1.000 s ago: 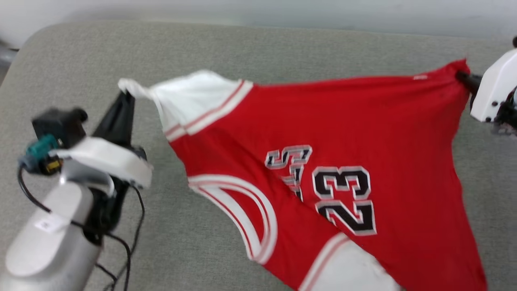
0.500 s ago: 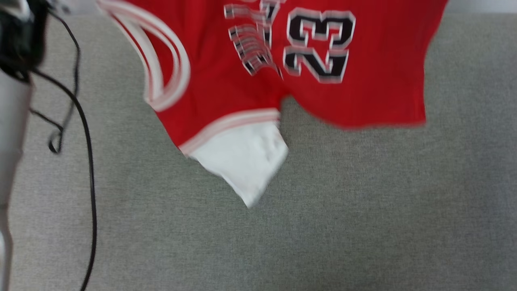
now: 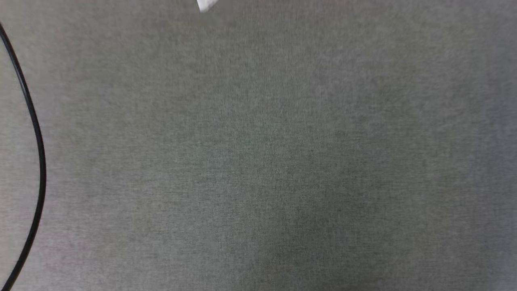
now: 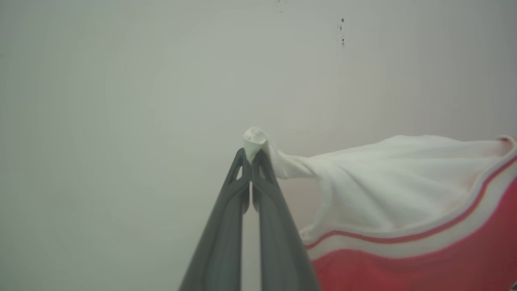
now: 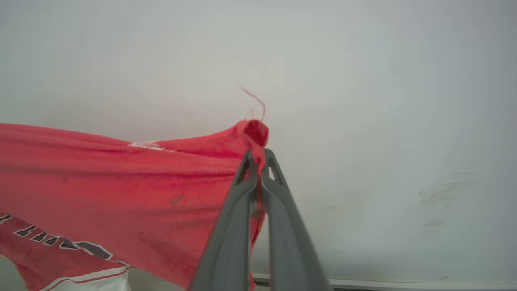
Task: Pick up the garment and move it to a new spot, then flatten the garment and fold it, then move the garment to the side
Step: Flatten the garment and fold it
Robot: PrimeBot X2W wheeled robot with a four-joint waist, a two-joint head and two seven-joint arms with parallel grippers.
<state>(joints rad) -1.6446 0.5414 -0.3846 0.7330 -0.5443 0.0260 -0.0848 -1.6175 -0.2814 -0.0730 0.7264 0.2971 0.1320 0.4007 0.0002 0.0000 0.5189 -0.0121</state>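
Note:
The garment (image 4: 404, 194) is a red jersey with white panels and red-and-white striped trim, held up in the air and stretched between both arms. My left gripper (image 4: 251, 155) is shut on a white corner of it, which bunches above the fingertips. My right gripper (image 5: 258, 155) is shut on a red corner of the garment (image 5: 121, 186), where a loose thread sticks up. Dark lettering shows at the lower left of the right wrist view. In the head view a white tip of the garment (image 3: 205, 5) pokes in at the top edge.
A grey fabric surface (image 3: 258, 161) spreads below in the head view, with a black cable (image 3: 38, 153) curving down its left side. A pale wall (image 4: 121, 101) stands behind the lifted cloth in both wrist views.
Both grippers have risen, lifting the jersey up out of the head view, leaving a white tip at the top. Both corners remain gripped.

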